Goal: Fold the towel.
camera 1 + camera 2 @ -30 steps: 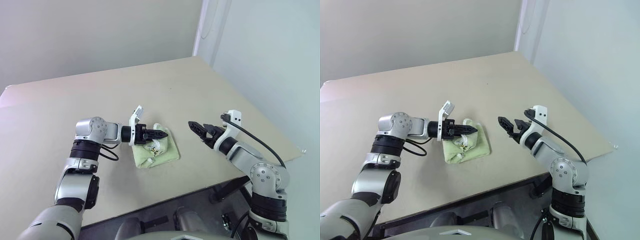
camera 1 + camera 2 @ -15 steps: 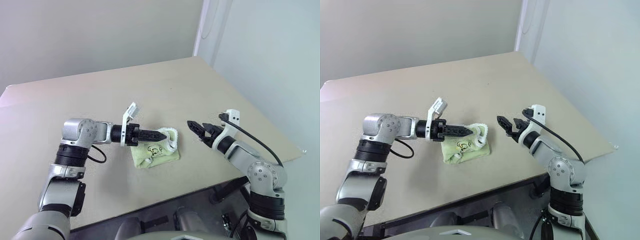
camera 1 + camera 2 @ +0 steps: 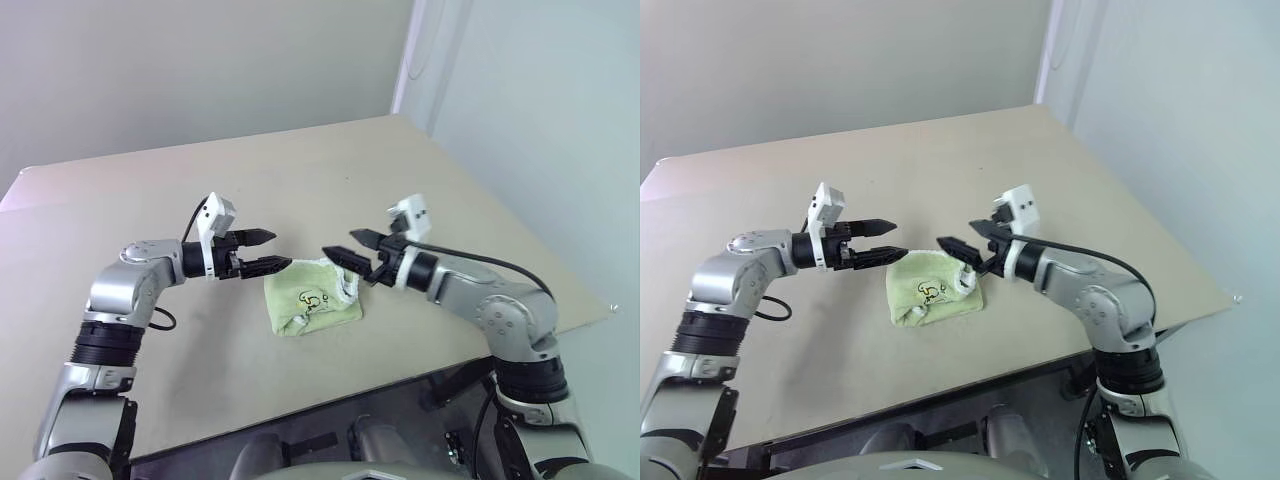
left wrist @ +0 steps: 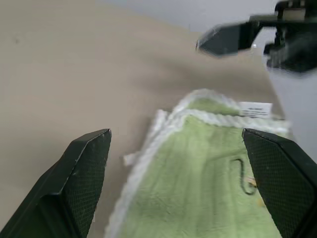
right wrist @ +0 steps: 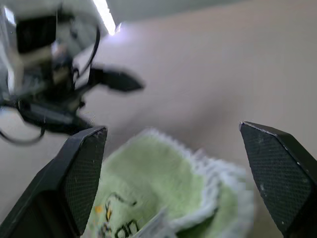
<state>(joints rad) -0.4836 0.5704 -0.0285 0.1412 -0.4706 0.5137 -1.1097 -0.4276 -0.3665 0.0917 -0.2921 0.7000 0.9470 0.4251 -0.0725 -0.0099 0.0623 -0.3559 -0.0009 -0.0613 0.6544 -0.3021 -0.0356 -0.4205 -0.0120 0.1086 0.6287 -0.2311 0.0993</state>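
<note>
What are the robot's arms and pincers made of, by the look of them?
Silver-grey rounded shells with black ribbed joints. Each ends in a black pincer, left pincer and right pincer, with two pointed textured fingers, a white camera block above the wrist and a black cable looping alongside.

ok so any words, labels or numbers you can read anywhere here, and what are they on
No text can be read.
White tag on the pale lime-green terry towel: printed lines, too blurred to read.
Dark embroidered squiggle on the towel: a drawn mark, not letters.
</note>
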